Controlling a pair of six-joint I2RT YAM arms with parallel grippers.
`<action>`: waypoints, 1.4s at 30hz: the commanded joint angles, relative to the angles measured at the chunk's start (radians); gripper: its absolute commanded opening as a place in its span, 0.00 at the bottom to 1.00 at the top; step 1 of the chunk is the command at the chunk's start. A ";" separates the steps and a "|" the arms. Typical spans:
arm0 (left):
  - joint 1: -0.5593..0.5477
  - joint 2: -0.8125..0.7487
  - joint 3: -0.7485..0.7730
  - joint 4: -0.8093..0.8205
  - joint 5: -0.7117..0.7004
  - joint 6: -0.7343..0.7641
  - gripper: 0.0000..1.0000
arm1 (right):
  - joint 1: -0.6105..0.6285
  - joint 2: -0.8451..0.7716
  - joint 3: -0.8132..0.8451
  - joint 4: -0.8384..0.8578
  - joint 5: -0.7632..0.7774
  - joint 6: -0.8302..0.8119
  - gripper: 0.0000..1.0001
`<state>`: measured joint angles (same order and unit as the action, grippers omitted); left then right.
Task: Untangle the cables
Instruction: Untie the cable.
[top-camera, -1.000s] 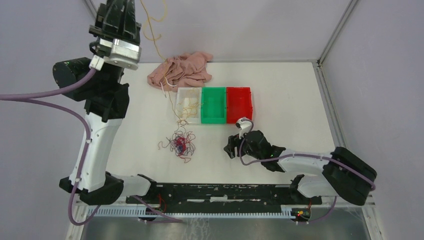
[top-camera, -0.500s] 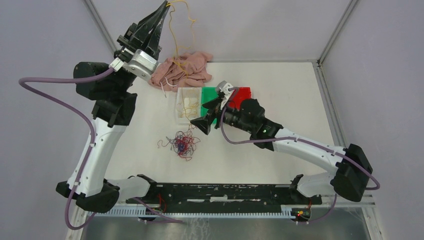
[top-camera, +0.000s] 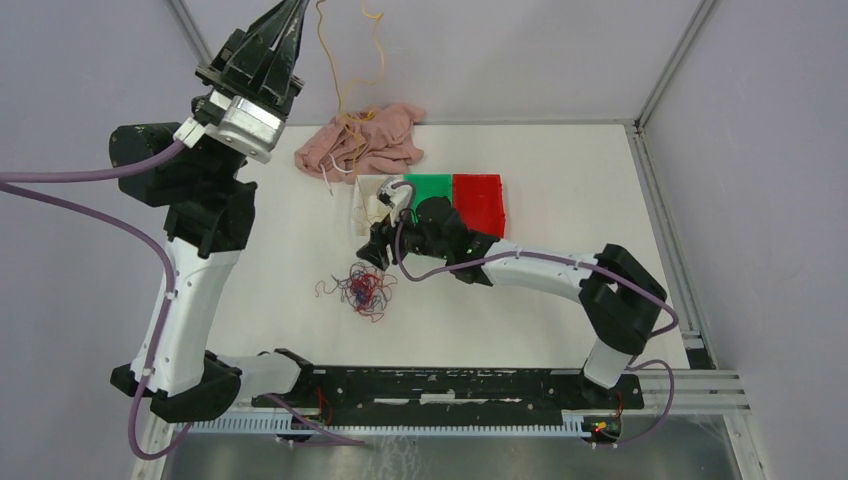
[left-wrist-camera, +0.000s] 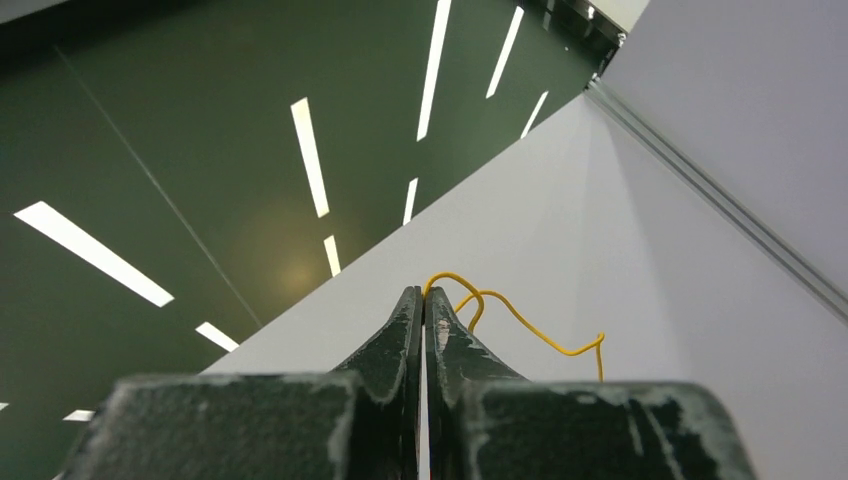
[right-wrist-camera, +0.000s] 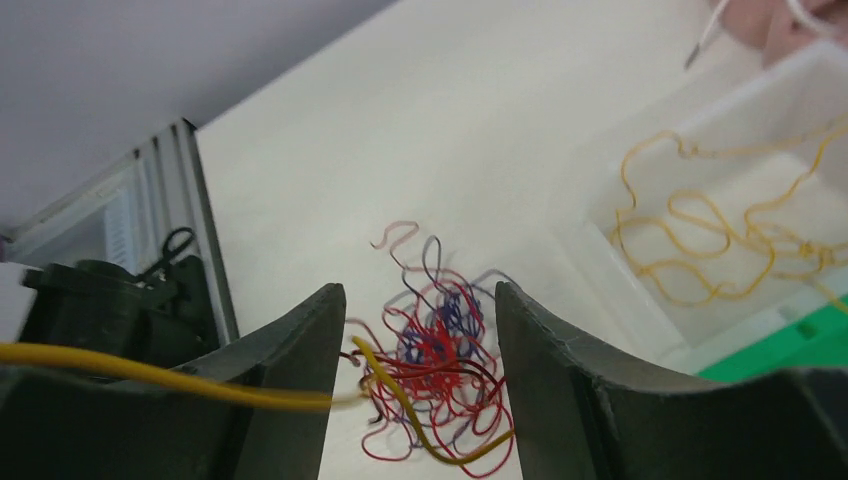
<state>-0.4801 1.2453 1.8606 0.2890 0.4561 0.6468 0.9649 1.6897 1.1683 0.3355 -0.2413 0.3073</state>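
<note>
The left gripper (left-wrist-camera: 423, 297) is pinched fully closed on the end of a yellow cable (left-wrist-camera: 540, 333) and holds it high above the back of the table (top-camera: 560, 160), the slack curling down past the pink garment (top-camera: 385, 135). The right gripper (right-wrist-camera: 418, 292) hangs low over the tangle (top-camera: 362, 290), its jaws apart and gripping nothing. A yellow strand (right-wrist-camera: 150, 373), probably the same cable, crosses in front of one finger and runs on through the gap into the knot of red and purple wire. The step in hand looks like drawing one yellow cable free of the tangle. The next move calls for the right gripper to pin the knot, or close on the strand near it, so the lift pulls the cable out rather than dragging the whole clump. Beyond the right gripper, the white bin (right-wrist-camera: 640, 320) holds loose yellow strands (right-wrist-camera: 700, 235) — sorted ones, by the look of it. The green bin (top-camera: 432, 188) is partly hidden by the arm, and the red bin (top-camera: 480, 205) shows no cable.
</note>
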 joint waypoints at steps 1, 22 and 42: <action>-0.005 0.014 0.099 0.025 0.006 -0.057 0.03 | -0.001 0.076 -0.060 0.056 0.088 0.045 0.61; -0.006 0.192 0.532 0.126 -0.070 0.032 0.03 | -0.001 0.110 -0.519 0.352 0.164 0.187 0.22; -0.005 0.340 0.695 0.236 -0.220 0.333 0.03 | -0.029 -0.170 -0.971 0.402 0.444 0.402 0.00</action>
<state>-0.4801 1.5749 2.5233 0.4847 0.3065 0.8532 0.9562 1.5246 0.2695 0.7727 0.1001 0.6281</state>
